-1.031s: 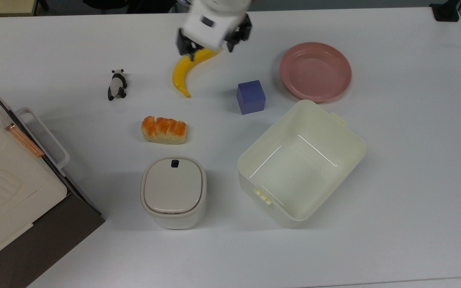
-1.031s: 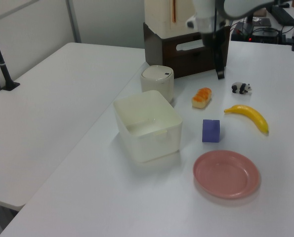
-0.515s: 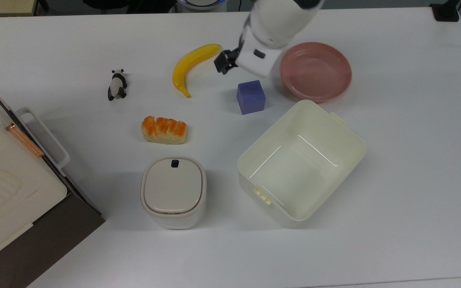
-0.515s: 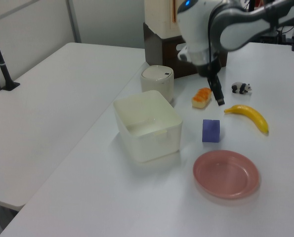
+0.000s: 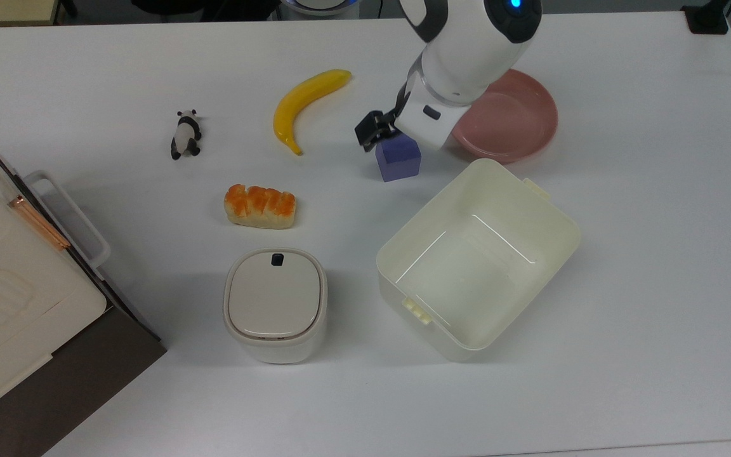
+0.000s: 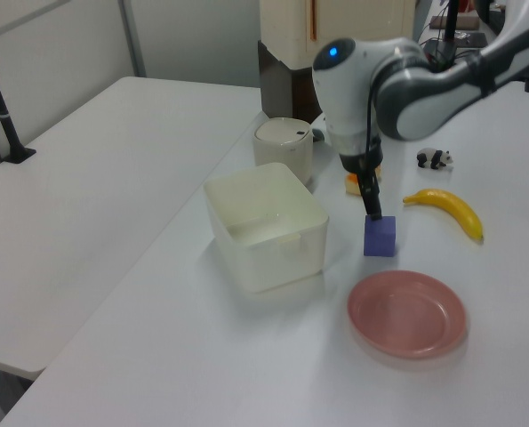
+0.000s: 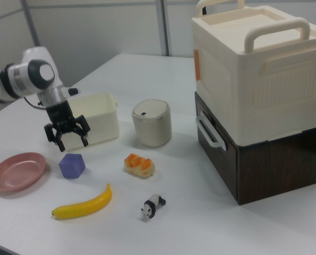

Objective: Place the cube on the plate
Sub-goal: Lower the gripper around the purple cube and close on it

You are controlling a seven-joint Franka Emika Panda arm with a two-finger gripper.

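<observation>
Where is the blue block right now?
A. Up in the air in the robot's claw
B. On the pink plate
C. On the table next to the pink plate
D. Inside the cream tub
C: the cube sits on the white table, beside the plate and not on it, with the open gripper above it, not holding it.

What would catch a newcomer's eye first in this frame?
The white robot arm's open hand hangs just above the blue-purple cube on the white table. The pink plate lies bare at the right view's left of the cube, and a big cream tub stands close by.
</observation>
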